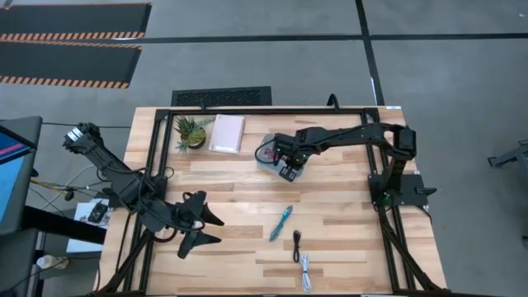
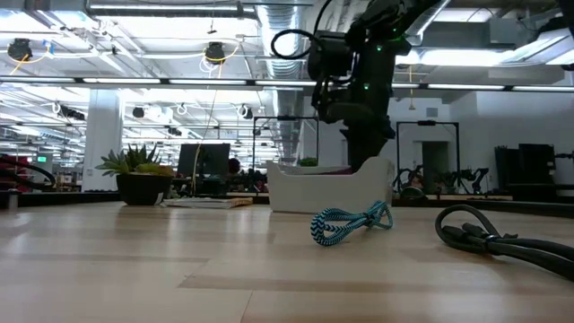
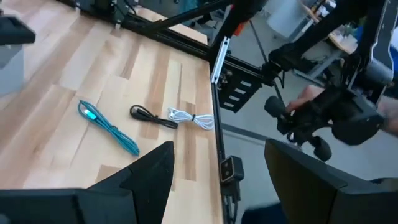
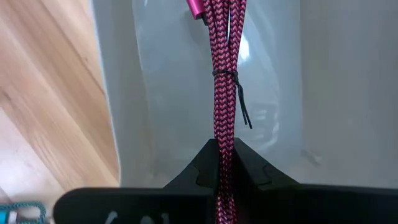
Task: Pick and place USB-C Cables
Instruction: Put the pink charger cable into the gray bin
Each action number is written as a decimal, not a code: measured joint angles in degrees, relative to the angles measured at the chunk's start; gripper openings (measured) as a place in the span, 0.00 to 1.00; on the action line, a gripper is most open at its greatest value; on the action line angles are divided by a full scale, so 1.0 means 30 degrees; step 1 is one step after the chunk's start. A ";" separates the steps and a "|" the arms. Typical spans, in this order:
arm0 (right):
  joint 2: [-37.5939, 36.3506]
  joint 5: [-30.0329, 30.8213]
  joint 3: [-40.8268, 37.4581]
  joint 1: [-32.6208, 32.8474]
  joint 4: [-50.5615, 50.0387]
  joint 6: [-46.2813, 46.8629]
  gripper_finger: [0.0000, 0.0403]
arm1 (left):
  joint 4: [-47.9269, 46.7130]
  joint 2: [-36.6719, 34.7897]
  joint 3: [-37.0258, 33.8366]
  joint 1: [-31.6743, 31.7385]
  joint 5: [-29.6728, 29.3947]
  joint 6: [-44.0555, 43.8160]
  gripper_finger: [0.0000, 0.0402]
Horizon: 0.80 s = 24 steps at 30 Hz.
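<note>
Right wrist view shows your right gripper point(image 4: 225, 163) clamped on the pink cable point(image 4: 224, 74), hanging over the clear tray point(image 4: 280, 93) at the table's twelve o'clock. Lower first, release inside the walls. Your left gripper point(image 1: 200, 229) waits open at eight o'clock.

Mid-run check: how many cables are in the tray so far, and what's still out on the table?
None looks released yet. The right gripper is shut on the maroon-pink cable, holding it over the clear tray. The teal cable, black cable and white cable still lie on the table. The left gripper waits open, near the table's left edge.
</note>
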 joint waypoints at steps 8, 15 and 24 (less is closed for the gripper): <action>0.0018 0.0031 0.0000 -0.0639 -0.0047 0.1536 0.09 | 0.0177 0.0000 0.0000 0.0014 -0.3462 0.3571 0.60; 0.0019 0.0046 0.0000 -0.0841 -0.0033 0.2207 0.11 | 0.0313 0.0000 0.0000 0.0095 -0.5007 0.5444 0.60; 0.0223 0.0345 0.0007 -0.0791 0.0003 0.2531 0.22 | 0.0461 0.0000 0.0000 0.1232 -0.5028 0.7204 0.60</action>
